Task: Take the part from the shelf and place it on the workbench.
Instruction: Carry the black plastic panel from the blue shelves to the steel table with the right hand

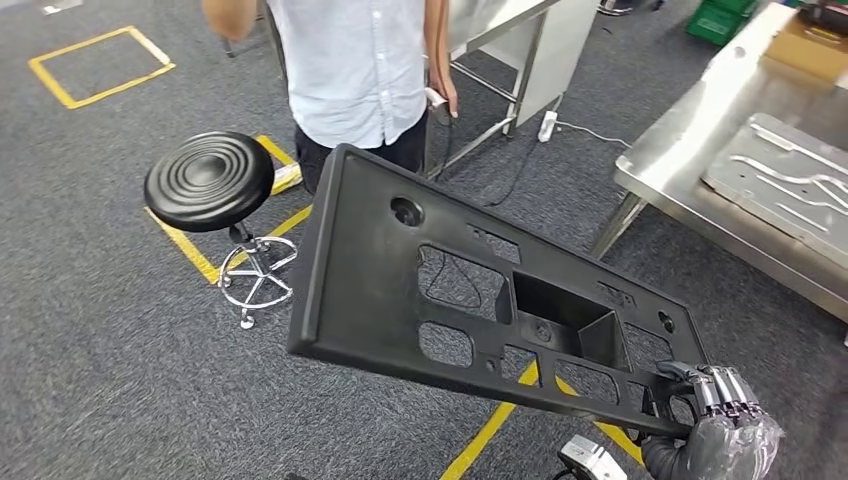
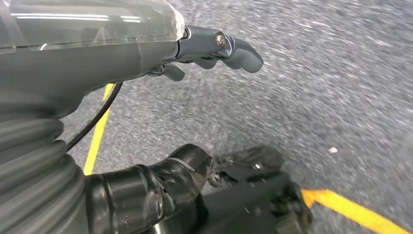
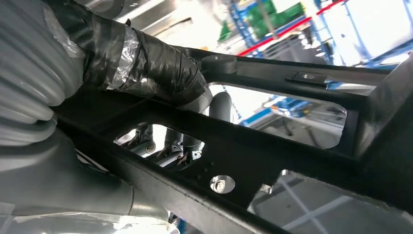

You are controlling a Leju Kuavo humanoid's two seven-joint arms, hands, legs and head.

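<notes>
Matt black plastic on the part [image 1: 480, 290], a moulded panel with a dusty, faintly scuffed face and a bright metal screw head in it at the right wrist. The right hand [image 1: 725, 425] is wrapped in glossy, crinkled film and black tape, with silvery-backed fingers [image 3: 182, 144]. The left hand [image 2: 160, 48] shows smooth grey plastic under a clear shiny cover. The bench [image 1: 680, 150] is brushed steel, dull sheen, with a pale metal plate [image 1: 790, 180] on it. The floor [image 1: 100, 330] is rough grey carpet, taped in yellow. The stool [image 1: 209, 181] has a ribbed black seat and chrome legs. The person's shirt [image 1: 355, 60] is pale cloth.
</notes>
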